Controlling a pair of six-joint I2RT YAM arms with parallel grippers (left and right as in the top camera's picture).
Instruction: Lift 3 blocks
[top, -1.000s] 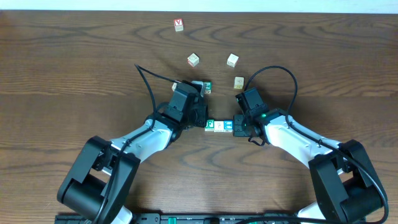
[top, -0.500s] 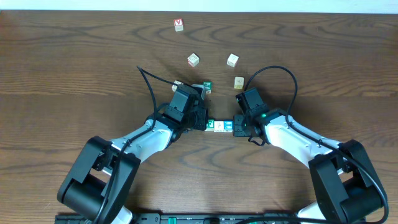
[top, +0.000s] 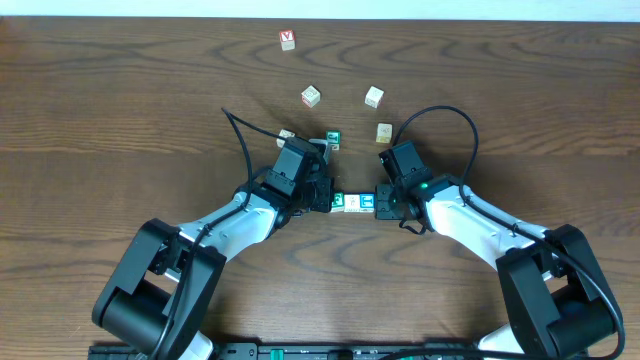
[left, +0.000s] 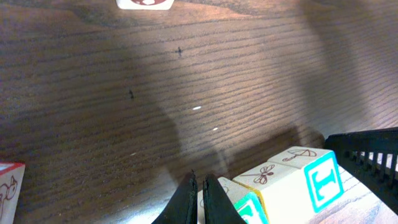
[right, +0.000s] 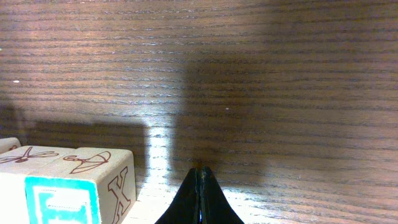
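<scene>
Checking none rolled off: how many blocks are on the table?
9. Green block, cream block and blue block in a row between left gripper and right gripper; second green block by the left arm; four pale blocks beyond; red-lettered block farthest. Arms may hide more.

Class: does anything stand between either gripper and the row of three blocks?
Nothing visible does. The shut left gripper sits at one end of the row of three blocks, the shut right gripper at the other; the loose cubes lie farther away.
</scene>
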